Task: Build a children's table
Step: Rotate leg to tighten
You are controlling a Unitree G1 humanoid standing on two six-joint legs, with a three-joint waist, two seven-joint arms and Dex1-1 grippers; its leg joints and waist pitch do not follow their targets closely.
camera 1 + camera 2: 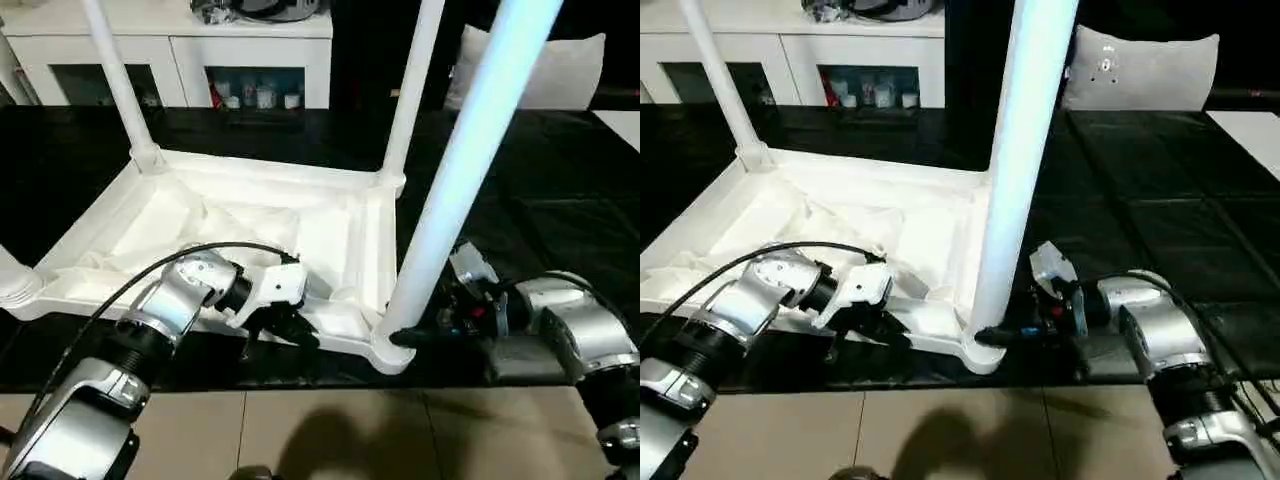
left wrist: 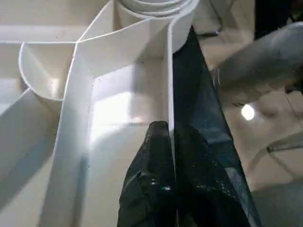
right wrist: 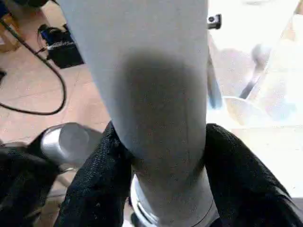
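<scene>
While head views hide it, rim (image 2: pixel 169 85) between left gripper (image 2: pixel 171 142) jaws.

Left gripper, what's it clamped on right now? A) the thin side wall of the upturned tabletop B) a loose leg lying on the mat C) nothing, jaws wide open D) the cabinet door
A: in the left wrist view the left gripper has its two black fingers pinched on either side of the thin white side wall of the upturned tabletop.

Black mat (image 1: pixel 560 190), beige tiled floor (image 1: pixel 330 430), white glass-door cabinet (image 1: pixel 180 50)
</scene>
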